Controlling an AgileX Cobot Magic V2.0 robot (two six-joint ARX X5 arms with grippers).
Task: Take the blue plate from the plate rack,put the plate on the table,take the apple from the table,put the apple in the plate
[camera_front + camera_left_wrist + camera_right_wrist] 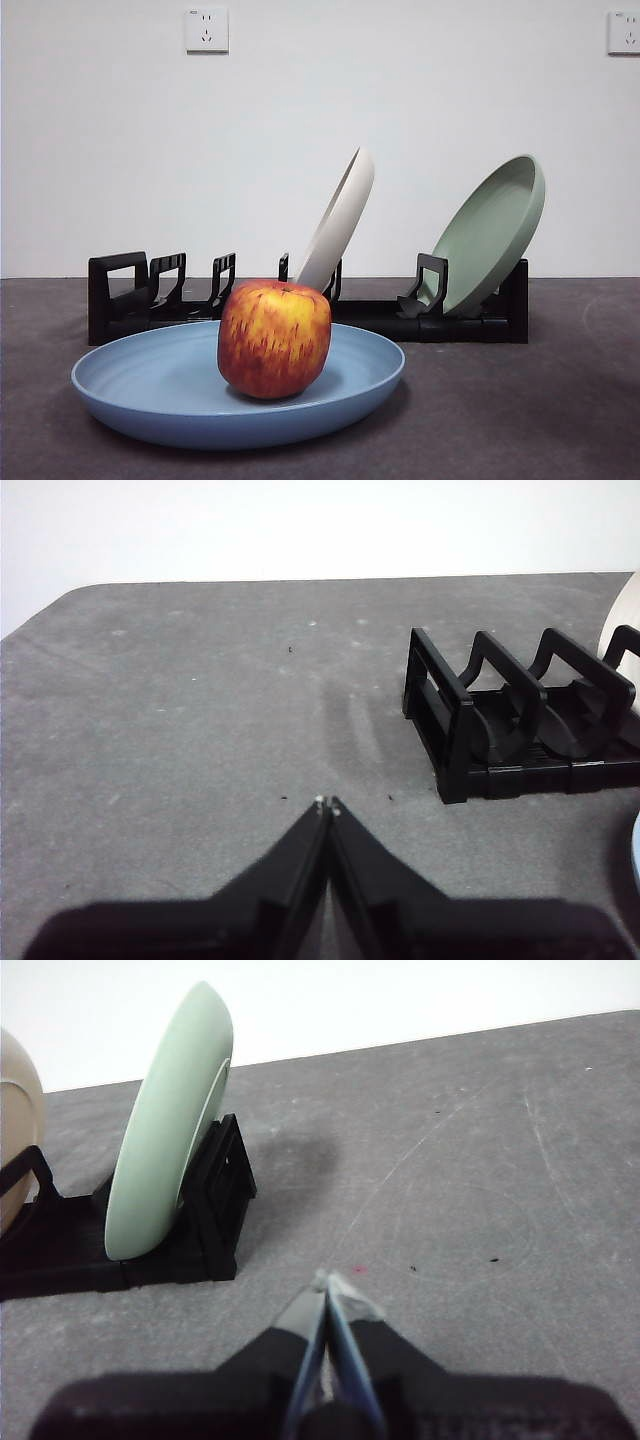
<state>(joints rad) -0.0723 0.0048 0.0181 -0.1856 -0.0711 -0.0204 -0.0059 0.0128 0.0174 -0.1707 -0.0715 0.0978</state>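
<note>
Nearest, the blue plate is lying flat on the table, and the apple is sitting upright in it, a little right of the plate's middle. Behind them the plate rack is running across the table, holding a cream plate mid-rack and a green plate at its right end, both leaning. The left gripper is hovering over bare table beside the rack's empty end, jaws pressed together on nothing. The right gripper is hanging near the green plate's end, jaws likewise closed, empty.

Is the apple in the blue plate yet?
Yes. The apple sits inside the blue plate, which lies flat on the table.
</note>
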